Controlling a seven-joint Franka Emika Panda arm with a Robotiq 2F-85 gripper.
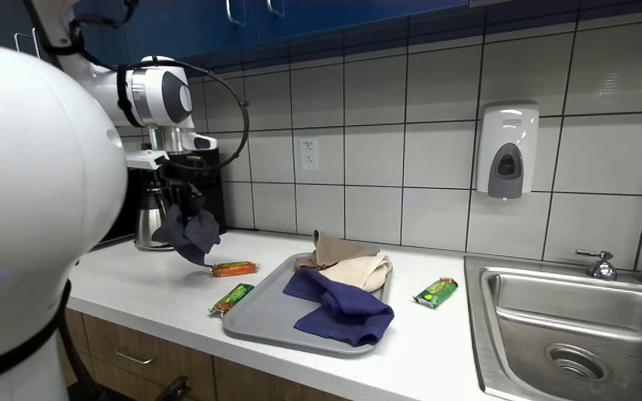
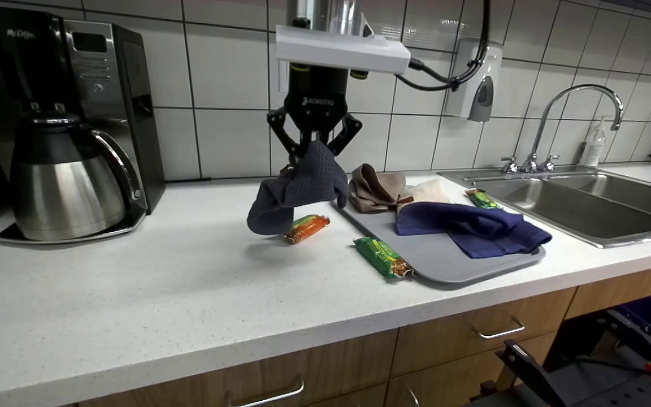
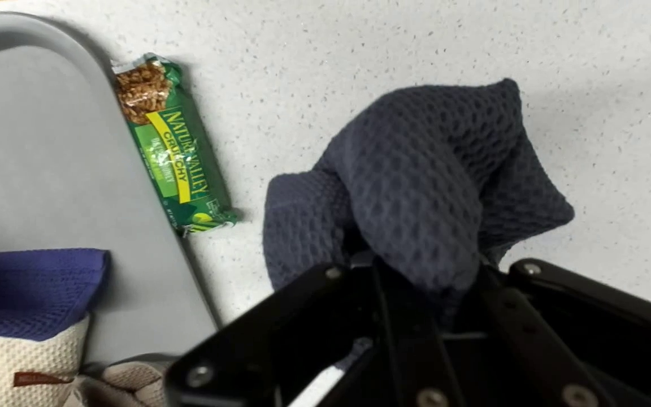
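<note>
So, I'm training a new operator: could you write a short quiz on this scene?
1. What is the black two-fingered gripper holding?
2. True or false: the purple-blue waffle-weave cloth lies on the grey plastic tray.
3. The silver-and-black carafe stands: (a) in the steel sink, (b) on the base of the black-and-silver coffee maker, (c) on the tray.

Key: 1. A dark-grey waffle-weave cloth. 2. True. 3. b.

Arm (image 1: 37,184) is white and rounded, with a dark grey joint cap (image 1: 173,94). Black cable (image 1: 245,120) loops outside it, secured by black straps (image 1: 122,89). Gripper (image 2: 315,146) is black, bears white "ROBOTIQ" lettering (image 2: 318,102) and shows silver screws (image 3: 200,375).
</note>
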